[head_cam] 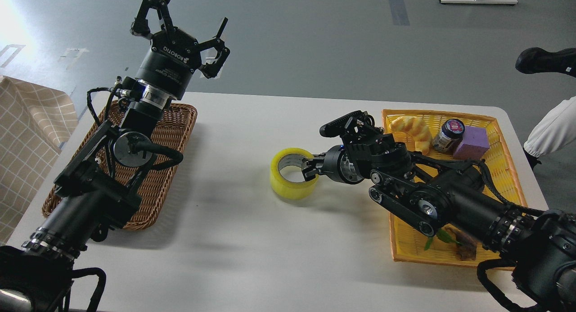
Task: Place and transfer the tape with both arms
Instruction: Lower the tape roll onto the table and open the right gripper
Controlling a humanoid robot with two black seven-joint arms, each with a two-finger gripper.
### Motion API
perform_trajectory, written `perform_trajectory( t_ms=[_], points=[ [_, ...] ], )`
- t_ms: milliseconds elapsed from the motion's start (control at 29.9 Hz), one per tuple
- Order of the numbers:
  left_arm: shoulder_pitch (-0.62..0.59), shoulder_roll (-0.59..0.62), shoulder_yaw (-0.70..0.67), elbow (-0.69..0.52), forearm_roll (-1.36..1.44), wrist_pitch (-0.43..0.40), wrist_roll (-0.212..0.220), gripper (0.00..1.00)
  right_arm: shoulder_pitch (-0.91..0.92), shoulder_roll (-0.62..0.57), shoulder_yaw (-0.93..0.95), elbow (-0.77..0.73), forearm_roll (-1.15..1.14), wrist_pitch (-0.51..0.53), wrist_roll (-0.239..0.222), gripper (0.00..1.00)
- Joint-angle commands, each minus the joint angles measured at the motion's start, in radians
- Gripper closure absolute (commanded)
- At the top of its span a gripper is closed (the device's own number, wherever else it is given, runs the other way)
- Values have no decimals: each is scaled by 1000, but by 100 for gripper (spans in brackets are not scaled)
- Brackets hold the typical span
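The tape (pixel 293 174) sits on the white tabletop (pixel 252 240) near the centre of the frame, lying with its core opening facing up and toward the left. The right gripper (pixel 309 166) is at the roll's right rim, its fingers closed over that wall with one fingertip inside the core and the other outside. The right arm (pixel 432 199) reaches in low from the lower right, stretched almost level across the yellow basket (pixel 499 136), which holds a small jar (pixel 448 135), a purple block (pixel 471 142) and a yellow bread-like piece (pixel 411 128). At the upper left the left gripper (pixel 191 30) points up and away, fingers spread wide and holding nothing, well apart from the tape. The left arm (pixel 112 168) rises steeply above the brown wicker basket (pixel 173 141).
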Motion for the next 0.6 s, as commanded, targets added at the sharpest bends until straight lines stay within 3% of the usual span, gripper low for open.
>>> perform_trajectory(
  t_ms=[0,67,201,234,334,368,569],
  points=[
    [0,1,-2,0,0,0,-1,2,0,0,0,0,0,0,0,66],
    [0,-1,-2,0,0,0,0,2,-2,0,0,0,0,0,-2,51],
    [2,-1,-2,0,0,0,0,2,-2,0,0,0,0,0,-2,47],
    [2,-1,0,0,0,0,0,2,0,0,2,2,4,0,0,41],
    [0,-1,-2,0,0,0,0,2,1,0,12,5,9,0,0,22],
    [0,-1,0,0,0,0,0,2,3,0,21,8,11,0,0,7],
    [0,5,1,0,0,0,0,2,8,0,80,32,15,0,-2,1]
  ],
)
